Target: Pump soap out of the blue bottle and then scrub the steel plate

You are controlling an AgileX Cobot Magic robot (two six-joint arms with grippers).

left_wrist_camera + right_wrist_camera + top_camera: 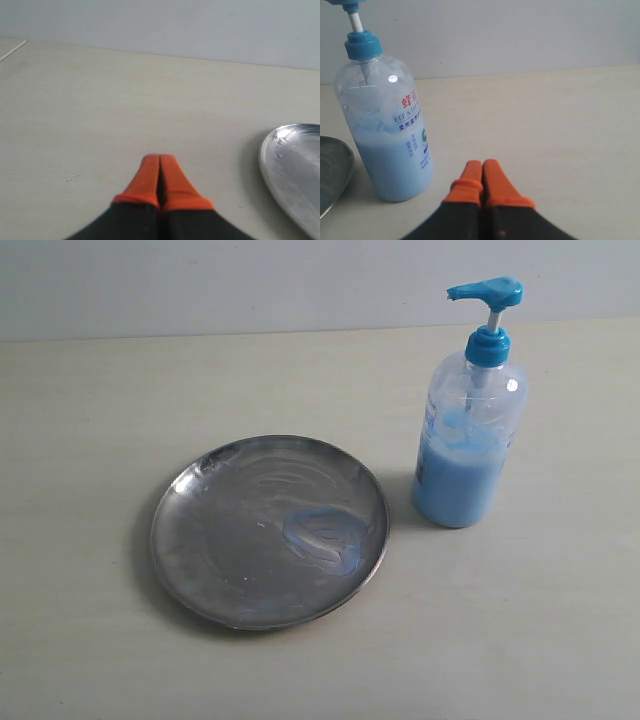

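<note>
The round steel plate [268, 530] lies on the table left of centre, with a thin bluish smear of soap [322, 537] on its right half. Upright just to its right stands the blue bottle [468, 445], about half full of light-blue liquid, its pump head [488, 290] raised. Neither gripper shows in the exterior view. My left gripper [159, 159] is shut and empty above bare table, the steel plate's rim [272, 165] off to one side. My right gripper [482, 165] is also shut and empty, well short of the blue bottle [390, 135], which stands ahead and to the left.
The pale wooden table [100, 410] runs back to a plain light wall [250, 280]. No sponge or scrubbing tool is in view. A sliver of the plate's edge [335, 170] shows in the right wrist view beside the bottle.
</note>
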